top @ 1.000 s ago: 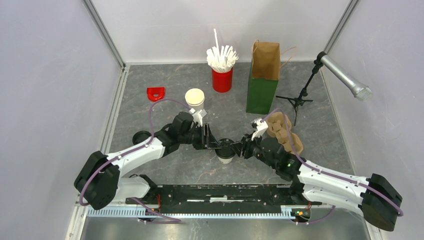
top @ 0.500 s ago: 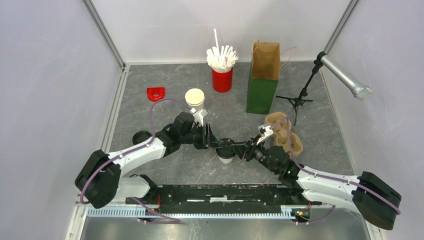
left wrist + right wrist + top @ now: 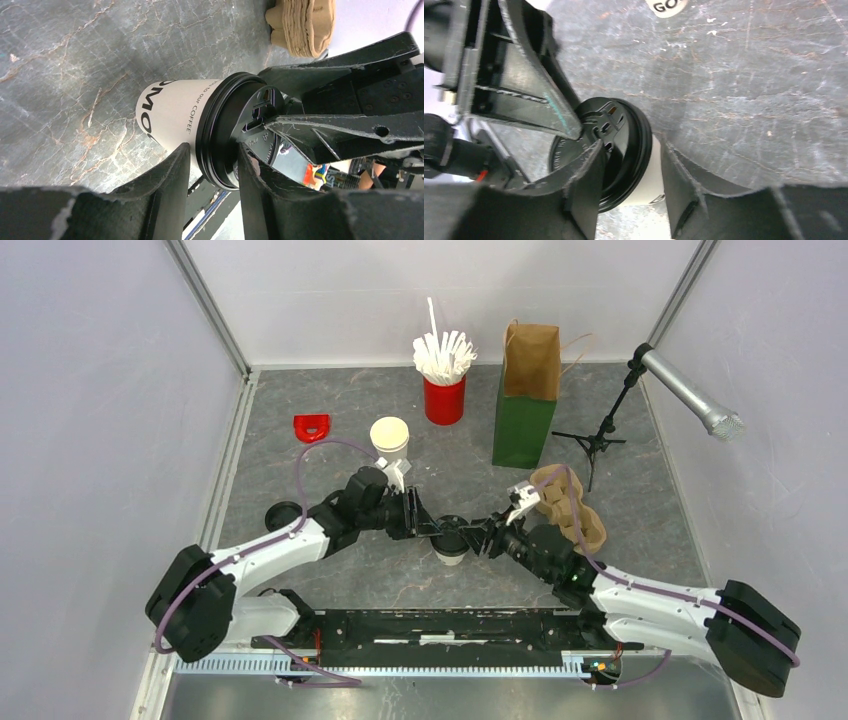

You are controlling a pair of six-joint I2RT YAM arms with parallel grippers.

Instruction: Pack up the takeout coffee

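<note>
The takeout coffee (image 3: 451,546), a white printed cup with a black lid, stands at the table's middle between both arms. My left gripper (image 3: 437,530) reaches in from the left. In the left wrist view its jaws straddle the lid's rim (image 3: 216,135), and it (image 3: 212,165) is shut on the lid edge: one finger (image 3: 255,190) lies on the lid top, the other (image 3: 170,185) is against the cup wall (image 3: 175,112). My right gripper (image 3: 478,534) straddles the opposite rim (image 3: 639,145). One of its fingers rests on the lid top, and a sliver of cup wall shows before the other finger (image 3: 684,190).
A lidless stack of white cups (image 3: 390,436) stands just behind the left wrist, and a loose black lid (image 3: 283,513) lies to the left. Brown cup carriers (image 3: 572,508) sit behind the right arm. At the back are a green-and-brown paper bag (image 3: 526,400), a red cup of stirrers (image 3: 444,390), a microphone stand (image 3: 690,392) and a red piece (image 3: 311,426).
The right wrist has shifted along the lid's rim and its jaws have eased a little wider. The left jaws have narrowed slightly onto the rim. The cup has stayed where it was.
</note>
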